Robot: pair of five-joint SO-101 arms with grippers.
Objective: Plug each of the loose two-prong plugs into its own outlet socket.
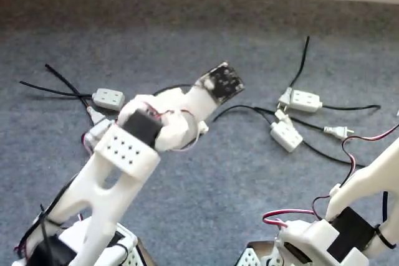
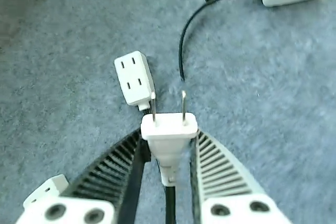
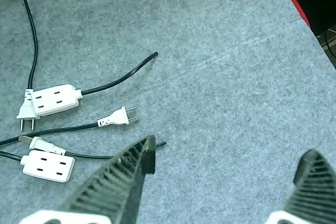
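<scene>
My left gripper (image 2: 169, 139) is shut on a white two-prong plug (image 2: 169, 127), its prongs pointing away from the wrist. A white outlet socket (image 2: 134, 78) lies on the carpet just past the prongs, slightly to one side. In the high view that gripper (image 1: 221, 83) hangs over the carpet's middle. My right gripper (image 3: 226, 163) is open above bare carpet with nothing between its fingers. Beyond it lie two white outlet sockets (image 3: 52, 99) (image 3: 48, 165) and a loose white plug (image 3: 118, 118) on a black cord.
Grey carpet covers the table. Another outlet socket (image 1: 108, 98) with black cords lies at the far left, and two sockets (image 1: 305, 99) (image 1: 287, 135) and a plug (image 1: 336, 131) lie at the right. The right arm (image 1: 349, 216) stands at the near right corner.
</scene>
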